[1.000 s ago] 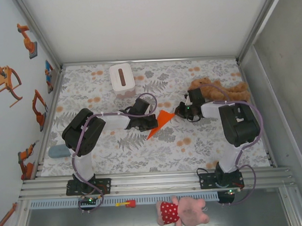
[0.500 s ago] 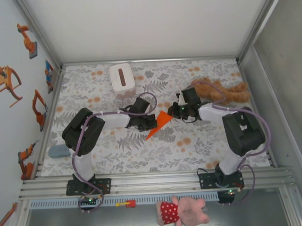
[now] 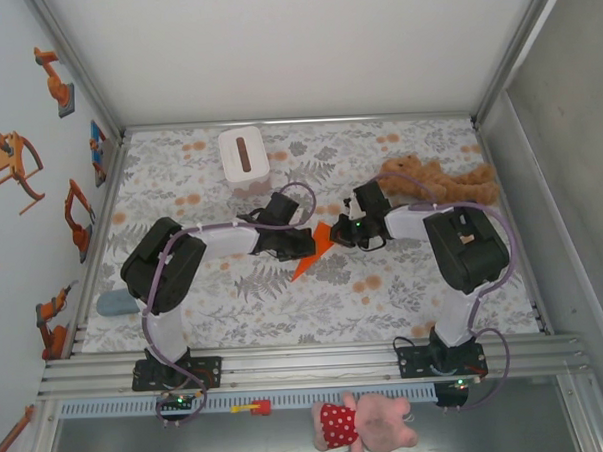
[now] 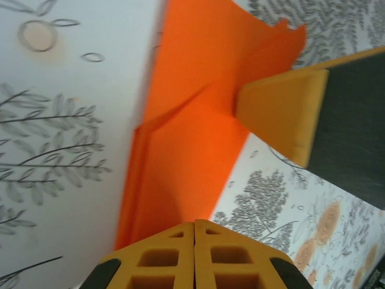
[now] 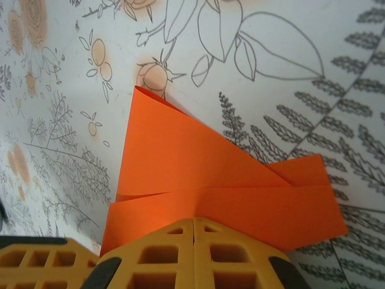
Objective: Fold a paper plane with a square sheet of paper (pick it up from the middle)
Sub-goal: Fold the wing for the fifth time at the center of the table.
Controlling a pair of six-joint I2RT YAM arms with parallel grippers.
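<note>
While folded orange paper (image 4: 192,150) lies on table (image 3: 404,282), you see left gripper (image 4: 194,232), right gripper (image 5: 194,226) jaws together (tips on it).

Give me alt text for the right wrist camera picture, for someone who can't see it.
Folded bright orange paper, with a pointed flap over a long strip, lies flat on a leaf-and-flower patterned tablecloth. The right gripper, its yellow fingers shut together, meets the paper's near edge at the bottom of the frame.
</note>
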